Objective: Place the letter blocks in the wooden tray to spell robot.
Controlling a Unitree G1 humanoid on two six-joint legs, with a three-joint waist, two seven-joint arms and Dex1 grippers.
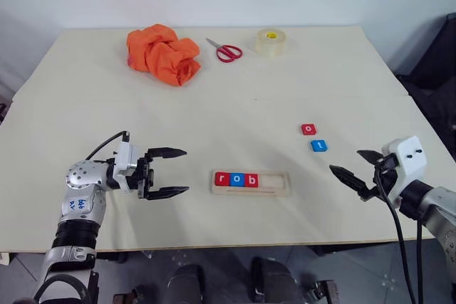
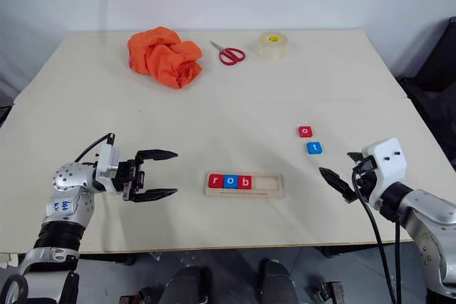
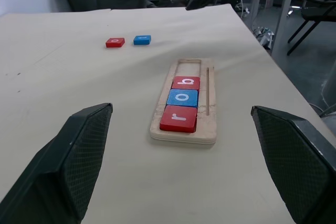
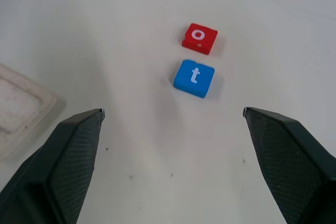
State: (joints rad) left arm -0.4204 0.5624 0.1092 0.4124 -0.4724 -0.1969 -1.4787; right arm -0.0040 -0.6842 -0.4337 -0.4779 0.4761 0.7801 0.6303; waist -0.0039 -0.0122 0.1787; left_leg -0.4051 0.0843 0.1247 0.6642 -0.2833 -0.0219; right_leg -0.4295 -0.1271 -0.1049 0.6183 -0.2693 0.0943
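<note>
Red r, blue o and red b are seated in the wooden tray (image 1: 251, 190); red o (image 1: 308, 129) and blue t (image 1: 319, 146) are left on the table (image 1: 299, 83). Left gripper (image 1: 169, 172) and right gripper (image 1: 354, 166) are held open, empty.

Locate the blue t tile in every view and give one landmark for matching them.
Left eye view: blue t tile right of centre, on the bare table.
Right eye view: right of centre.
Left wrist view: upper left, beyond the wooden tray.
Right wrist view: centre.
Landmark: the red o tile lies right beside it.
</note>
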